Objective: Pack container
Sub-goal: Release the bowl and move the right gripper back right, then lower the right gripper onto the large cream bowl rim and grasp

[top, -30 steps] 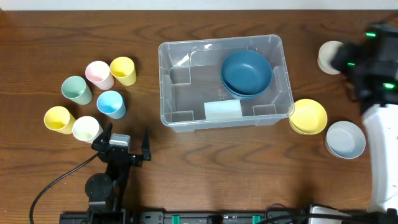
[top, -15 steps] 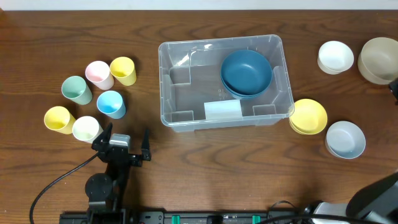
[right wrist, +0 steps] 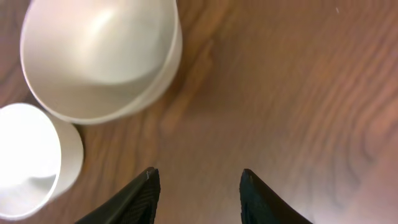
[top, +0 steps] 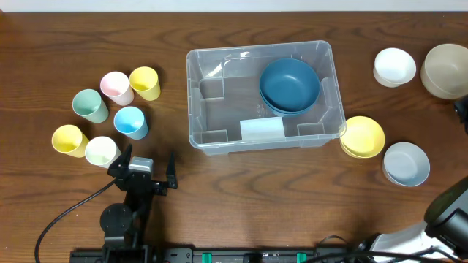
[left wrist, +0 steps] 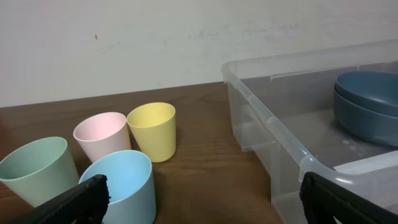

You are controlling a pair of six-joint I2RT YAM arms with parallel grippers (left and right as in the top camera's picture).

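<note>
The clear container [top: 212, 135] stands mid-table with a white label and two stacked dark blue bowls [top: 289, 85] inside; it also shows in the left wrist view [left wrist: 267, 124]. My left gripper [top: 146, 169] is open and empty, low near the front edge beside the cups; in its wrist view [left wrist: 202, 196] a blue cup [left wrist: 121, 183] stands just ahead. My right gripper [right wrist: 199, 186] is open and empty above bare wood, close to a beige bowl [right wrist: 99, 56] and a white bowl [right wrist: 31, 162]. In the overhead view part of the right arm shows at the bottom right.
Several cups stand at the left: green [top: 90, 105], pink [top: 116, 88], yellow [top: 145, 82], blue [top: 131, 122], yellow [top: 69, 139], cream [top: 101, 151]. Right of the container are a white bowl [top: 395, 66], beige bowl [top: 444, 70], yellow bowl [top: 363, 136] and pale blue bowl [top: 406, 163].
My right arm has moved down toward the bottom right of the overhead view, uncovering the beige bowl at the far right. The left arm has not moved.
</note>
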